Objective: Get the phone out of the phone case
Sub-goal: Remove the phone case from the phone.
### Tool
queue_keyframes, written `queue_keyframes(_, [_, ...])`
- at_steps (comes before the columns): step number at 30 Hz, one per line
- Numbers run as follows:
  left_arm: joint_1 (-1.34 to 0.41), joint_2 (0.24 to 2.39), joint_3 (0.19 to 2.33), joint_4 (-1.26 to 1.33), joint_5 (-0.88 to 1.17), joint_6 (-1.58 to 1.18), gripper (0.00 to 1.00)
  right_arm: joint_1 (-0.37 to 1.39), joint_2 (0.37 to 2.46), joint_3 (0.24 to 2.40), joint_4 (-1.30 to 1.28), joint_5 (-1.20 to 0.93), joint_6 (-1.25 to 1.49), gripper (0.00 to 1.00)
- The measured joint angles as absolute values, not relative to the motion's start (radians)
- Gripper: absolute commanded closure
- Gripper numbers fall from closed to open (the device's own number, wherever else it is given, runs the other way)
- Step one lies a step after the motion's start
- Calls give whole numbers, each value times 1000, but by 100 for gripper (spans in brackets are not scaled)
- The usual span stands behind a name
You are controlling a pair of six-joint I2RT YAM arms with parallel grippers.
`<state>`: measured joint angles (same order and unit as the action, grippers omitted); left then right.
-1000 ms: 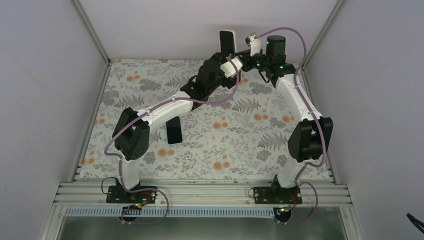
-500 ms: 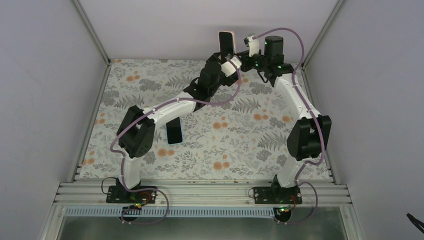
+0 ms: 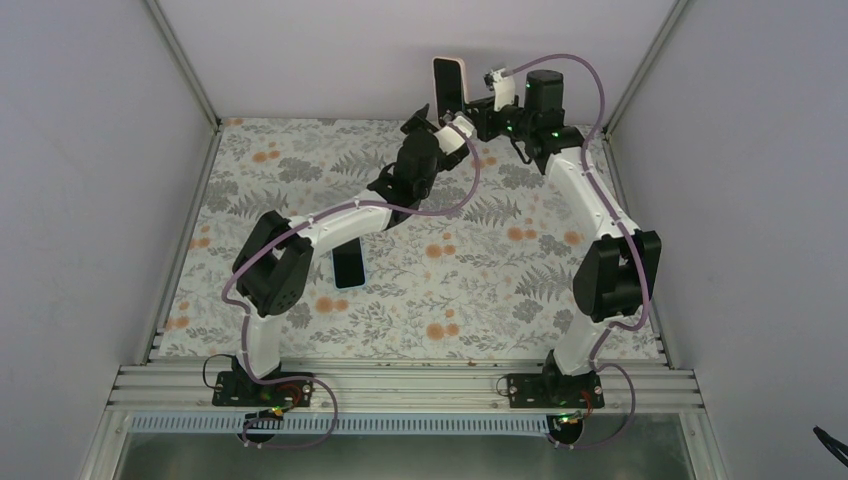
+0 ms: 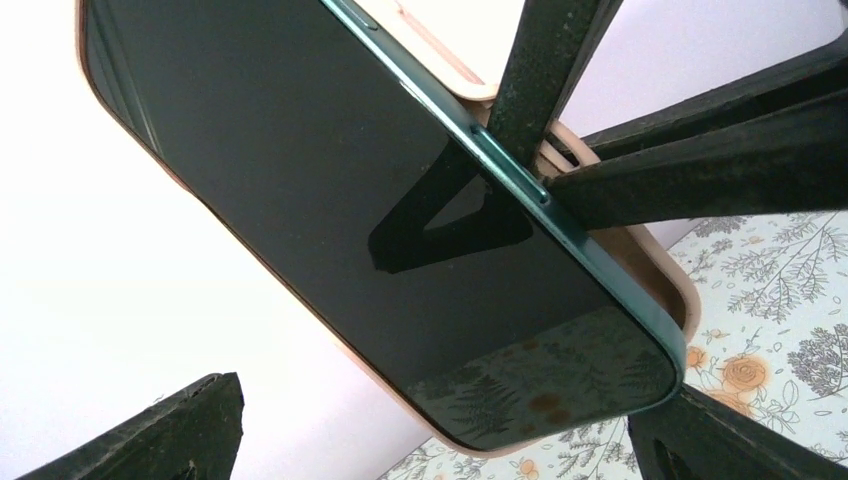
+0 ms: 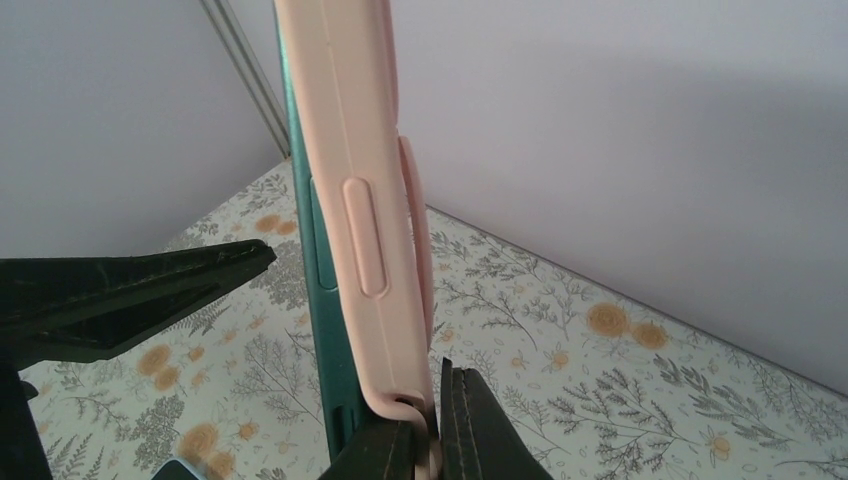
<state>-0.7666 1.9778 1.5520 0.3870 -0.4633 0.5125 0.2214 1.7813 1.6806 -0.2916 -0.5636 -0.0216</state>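
Status: phone partly seated in pink phone case, upright above table far edge. Side lip pinched by right gripper; left gripper gapes wide, near it. Probably soft case, rigid slick phone: grab teal side rails.

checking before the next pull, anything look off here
Yes: the phone sits askew in the phone case, its teal side edge popped out of the lip, while the right pincer pinches the case's long side.

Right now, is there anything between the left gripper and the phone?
Nothing. In the left wrist view the phone, in its pink case, faces the open left gripper unobstructed. The right gripper pinches the case's long side.
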Motion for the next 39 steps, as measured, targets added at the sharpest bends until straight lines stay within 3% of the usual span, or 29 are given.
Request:
queue_keyframes(13, [-778,1990,1579,399,-526,542,6,229,1781,1681,-255,-566,-21,97])
queue_keyframes(26, [-791,2093,1580,797,-685,806,11,229,1781,1681,-165,-564,-20,97])
queue_keyframes(39, [-799,2098,1573,888,-724,876,10,242,1787,1686,-121,-583,6,97])
